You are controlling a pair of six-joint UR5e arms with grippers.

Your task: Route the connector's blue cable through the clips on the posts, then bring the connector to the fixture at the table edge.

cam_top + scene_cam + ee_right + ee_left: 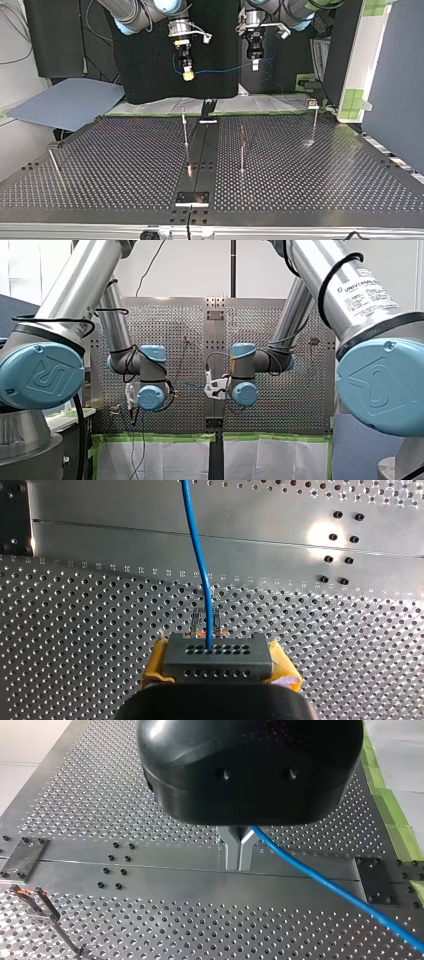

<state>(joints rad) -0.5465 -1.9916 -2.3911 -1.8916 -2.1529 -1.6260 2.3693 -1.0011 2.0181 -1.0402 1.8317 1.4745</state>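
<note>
connector (217, 659) clamped in our right claw (219, 670)
blue cable (196, 555) runs straight ahead to our left claw (239, 856), pinched on it; post clip (206, 622) just beyond the connector.

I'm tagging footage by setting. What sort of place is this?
Probably a robotics lab test cell rather than a production line: two Universal Robots arms reach over a perforated table with thin posts standing on it, and green-taped sheeting runs along one edge.
</note>
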